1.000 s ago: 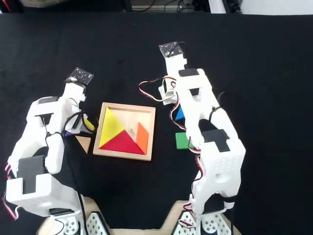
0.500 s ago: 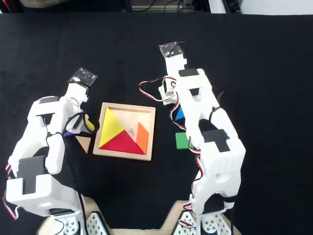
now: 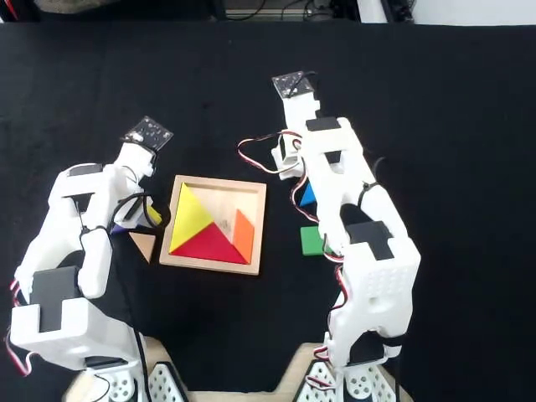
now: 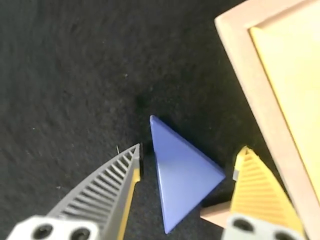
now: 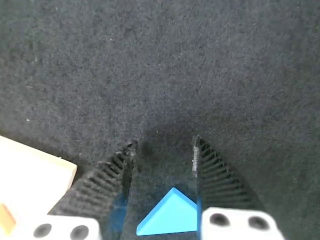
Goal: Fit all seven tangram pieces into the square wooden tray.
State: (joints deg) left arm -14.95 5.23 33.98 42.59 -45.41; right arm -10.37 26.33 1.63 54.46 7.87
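In the last second our left arm's wrist swung slightly toward the tray (image 3: 218,182), lining up a grasp, we judged. The left wrist view revealed what the high view hid: the left gripper (image 4: 191,149) spread around the purple triangle (image 4: 177,172), at the tray's 9 o'clock. The right gripper (image 5: 163,144), also spread, stayed over the blue triangle (image 5: 172,217) at 3 o'clock.

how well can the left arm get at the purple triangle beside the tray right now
Probably yes: the open left gripper straddles the purple triangle on bare cloth. The tray rim lies close beside one finger and a tan triangle sits nearby, but neither looks to block the grasp.
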